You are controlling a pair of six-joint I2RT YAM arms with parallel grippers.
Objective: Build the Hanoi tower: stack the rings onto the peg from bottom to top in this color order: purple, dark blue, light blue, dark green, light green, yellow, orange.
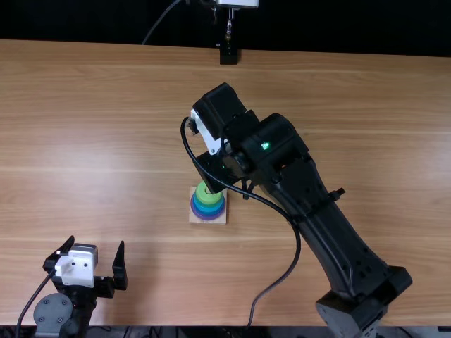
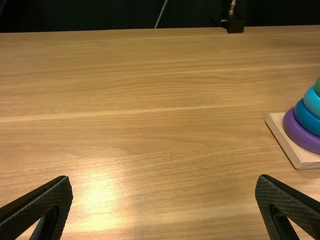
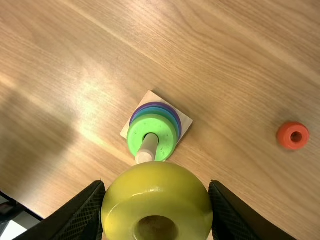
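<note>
Snugly, yellow ring [image 3: 157,190] sits between right fingers [image 1: 246,196]; left fingers [image 1: 120,266] wide apart.

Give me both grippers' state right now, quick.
Left gripper: open, fingers wide apart, nothing between them.
Right gripper: closed on the yellow ring, one finger on each side of it.

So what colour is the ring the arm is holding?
The held ring is yellow, best seen in the right wrist view.
</note>
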